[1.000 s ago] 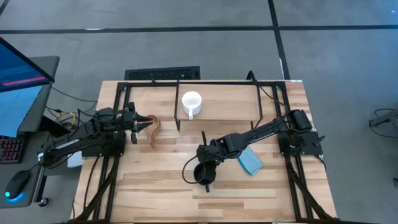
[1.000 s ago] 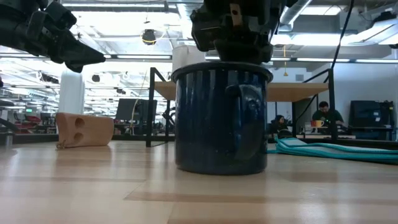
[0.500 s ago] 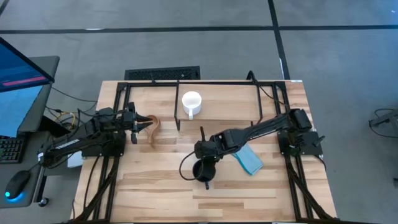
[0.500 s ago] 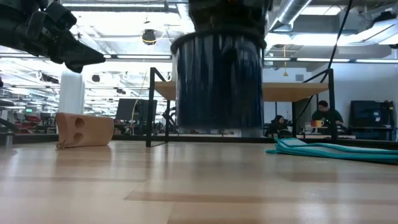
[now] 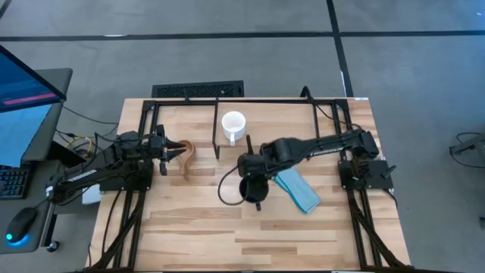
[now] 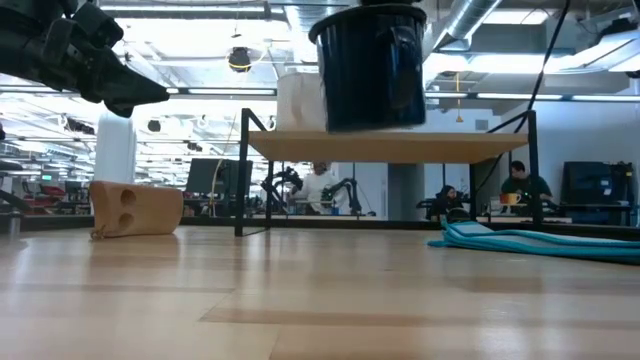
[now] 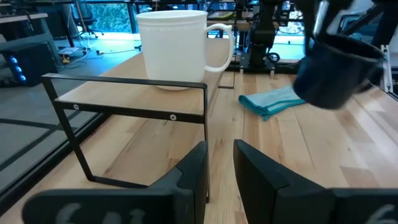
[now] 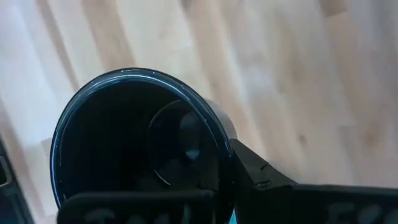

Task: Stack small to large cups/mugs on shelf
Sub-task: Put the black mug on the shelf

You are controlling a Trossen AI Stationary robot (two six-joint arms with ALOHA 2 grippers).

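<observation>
The dark navy mug [image 6: 372,65] hangs in the air in my right gripper [image 5: 251,178], in front of the shelf [image 6: 390,147]. It also shows in the left wrist view [image 7: 336,68]. The white mug [image 5: 233,125] stands upright on the shelf's wood board [image 7: 124,99]. The tan-brown mug [image 6: 135,207] lies on its side on the table, left of the shelf. My left gripper [image 5: 176,148] hovers just left of and above the tan-brown mug, its fingers [image 7: 252,168] a narrow gap apart and empty. My right gripper holds the navy mug by its wall at the rim [image 8: 214,134], one finger inside the mug and one finger [image 8: 255,177] outside. The fingers come from above, pointing down. The mug hangs below them, lifted clear of the table, mouth up and nearly upright.
A light blue cloth [image 5: 297,189] lies on the table right of the held mug. The shelf's thin black bars [image 7: 205,124] stand at its sides. A black frame [image 5: 227,100] runs along the table's far edge. People show in the room beyond.
My right gripper has lifted the navy mug off the table and carried it up and toward the far edge, nearer the shelf. The mug now hangs clear at about the shelf board's height. My left arm has kept still.
</observation>
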